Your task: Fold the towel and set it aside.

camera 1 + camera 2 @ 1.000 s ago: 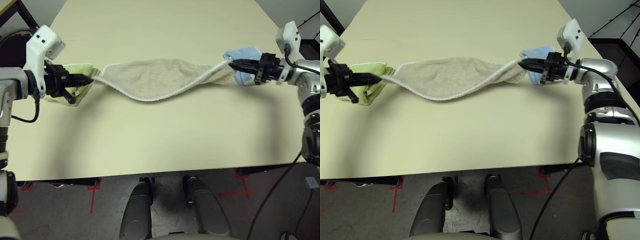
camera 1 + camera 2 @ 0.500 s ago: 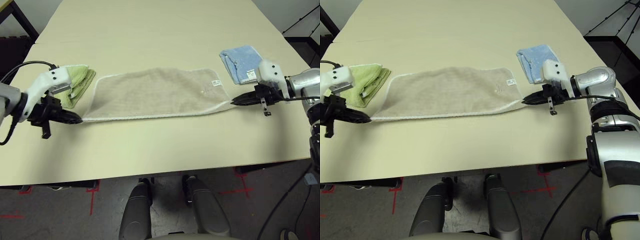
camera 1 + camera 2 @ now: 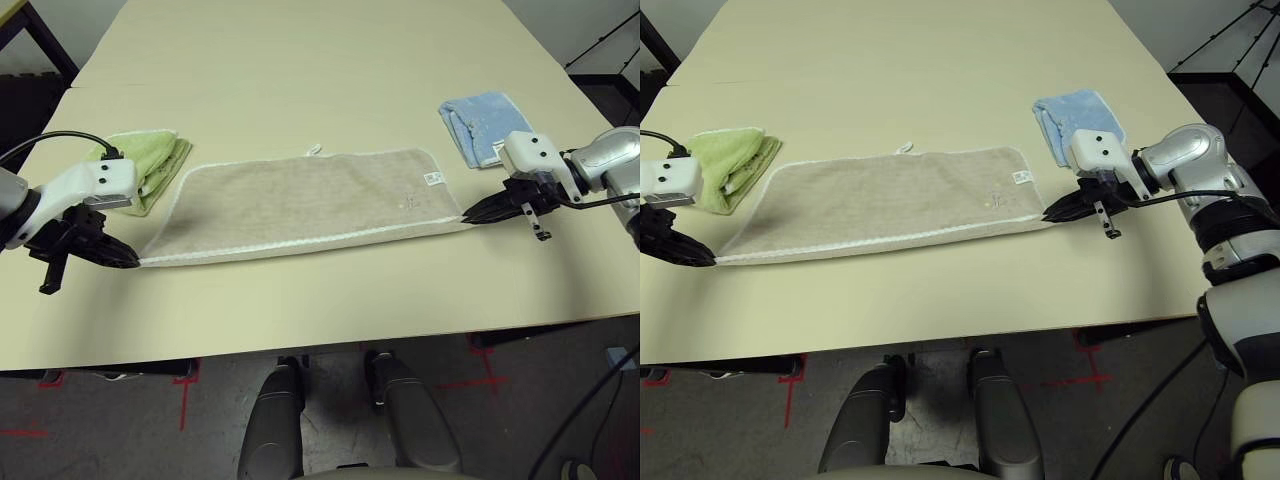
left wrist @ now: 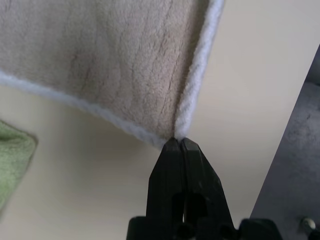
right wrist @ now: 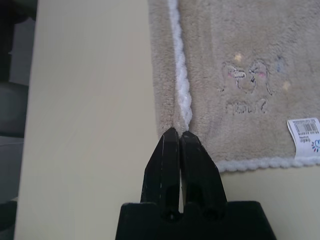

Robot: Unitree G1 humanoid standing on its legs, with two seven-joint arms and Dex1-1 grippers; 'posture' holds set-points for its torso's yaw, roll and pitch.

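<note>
Now the towel (image 3: 305,205) lies spread flat along the bench (image 3: 320,60), stretched between the two end effectors. The left end effector (image 3: 132,262) is clenched on the towel's near corner at its own tip, with the cloth running away from it toward the other arm. The right end effector (image 3: 468,216) is likewise clenched on the opposite near corner, its white edging pinched at the fingertips (image 5: 179,137). A green folded towel (image 3: 148,165) lies just beyond the left end effector, and a blue folded towel (image 3: 480,125) lies just beyond the right one, both apart from the stretched cloth.
</note>
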